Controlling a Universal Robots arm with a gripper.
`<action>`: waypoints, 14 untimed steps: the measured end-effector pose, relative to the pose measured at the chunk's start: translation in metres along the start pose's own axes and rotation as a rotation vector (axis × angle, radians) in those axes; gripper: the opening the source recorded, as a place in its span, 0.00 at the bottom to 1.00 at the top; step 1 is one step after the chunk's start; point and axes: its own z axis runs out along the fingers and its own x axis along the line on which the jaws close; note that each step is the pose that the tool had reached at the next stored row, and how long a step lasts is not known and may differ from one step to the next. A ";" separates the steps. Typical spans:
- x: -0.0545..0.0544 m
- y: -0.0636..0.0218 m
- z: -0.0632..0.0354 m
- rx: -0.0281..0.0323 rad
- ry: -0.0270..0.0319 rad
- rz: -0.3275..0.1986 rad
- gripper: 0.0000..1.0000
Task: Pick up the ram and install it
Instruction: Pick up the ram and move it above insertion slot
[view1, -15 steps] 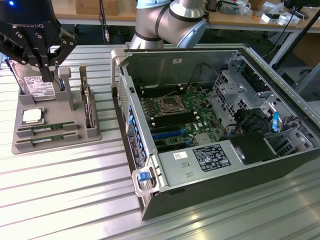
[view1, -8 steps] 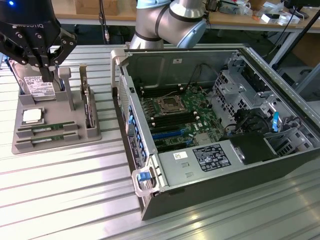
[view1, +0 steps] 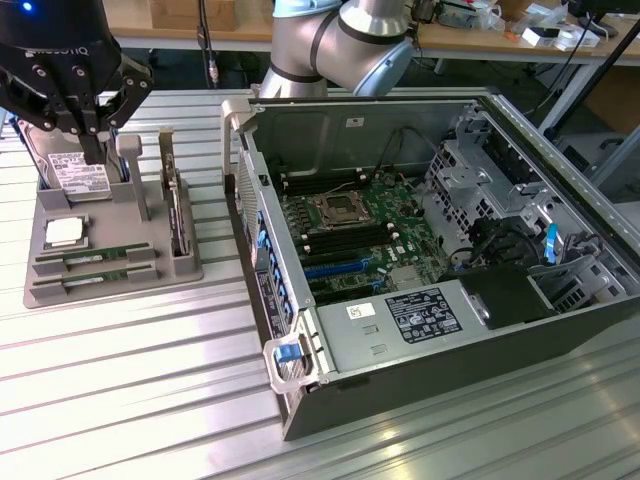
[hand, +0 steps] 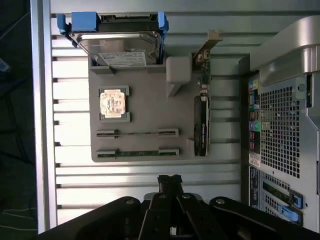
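Exterior view: gripper (view1: 93, 150) fingers pressed together, empty, hangs over grey tray (view1: 125, 225) near hard drive (view1: 80, 177). Two ram sticks (view1: 95, 257) lie in tray slots beside CPU chip (view1: 63, 232). Open computer case (view1: 350, 420) on exterior view's right.
Wrist view: gripper (hand: 170, 181) tips closed, nothing between; ram sticks (hand: 137, 133) seated in tray slots.

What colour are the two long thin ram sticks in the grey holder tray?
Green; the ram sticks show clearest in the exterior view.

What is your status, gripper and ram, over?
Black gripper shut, empty, near grey plastic tray. Two thin green ram sticks lie in tray slots, untouched. Nothing covers them.
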 end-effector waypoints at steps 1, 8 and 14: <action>0.000 0.0000 0.0000 -0.0005 0.0009 -0.021 0.10; 0.000 0.0000 0.0000 -0.0035 0.0062 -0.141 0.10; 0.000 0.0000 0.0000 -0.0061 0.0111 -0.249 0.10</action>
